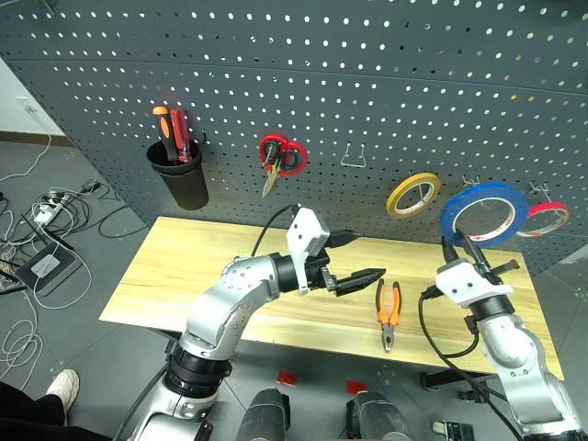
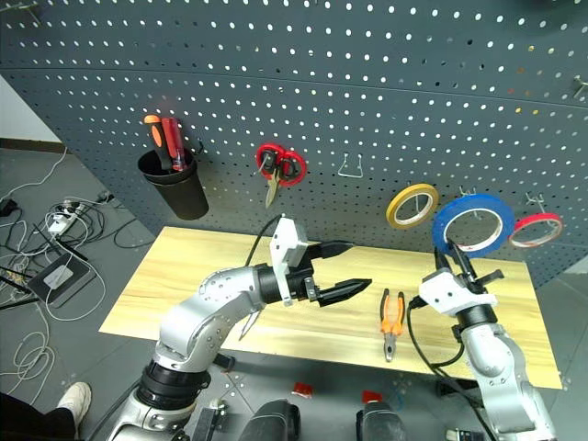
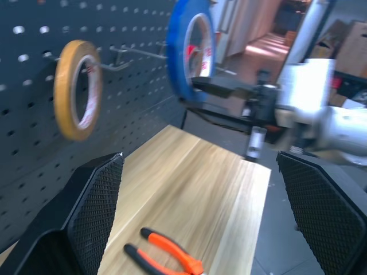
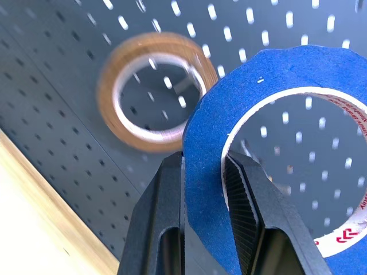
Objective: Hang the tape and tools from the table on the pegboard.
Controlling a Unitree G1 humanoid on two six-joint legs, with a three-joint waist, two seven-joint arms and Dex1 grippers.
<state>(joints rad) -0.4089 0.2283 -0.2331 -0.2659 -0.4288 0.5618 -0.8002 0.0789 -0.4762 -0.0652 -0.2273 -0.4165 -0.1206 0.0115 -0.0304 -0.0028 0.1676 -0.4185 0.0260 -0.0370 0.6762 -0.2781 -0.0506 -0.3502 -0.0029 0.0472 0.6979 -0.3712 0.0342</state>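
Holding the blue tape [image 1: 483, 213] up in front of the pegboard [image 1: 367, 83], our right gripper [image 4: 203, 172] has its two black fingers squeezed tight on the bottom edge of the ring. The roll hangs in the air near the board, between the yellow roll [image 1: 412, 194] and the thin red roll [image 1: 547, 218], which both hang on hooks already.

We think the job now is to slip the big hole of the roll over a free hook. To do it well, we should line the hole up with the hook first, then push straight in toward the board, and only let go when the ring sits on the hook. We should keep clear of the two rolls beside it so we don't knock them off.

Our left gripper [image 1: 365, 277] is wide open and holds nothing. It points sideways over the table [image 1: 184, 266]. The pliers [image 1: 389, 313] with orange handles lie flat on the wood just past it, waiting their turn.

Some things are hard to see. The blue roll covers the hook we want, so we cannot tell how close it is or if the hole is lined up. Metal ends poke out above the roll, but we cannot tell which hook they belong to. The red scissors [image 1: 278, 158] and the black cup [image 1: 181, 177] of screwdrivers hang farther left.
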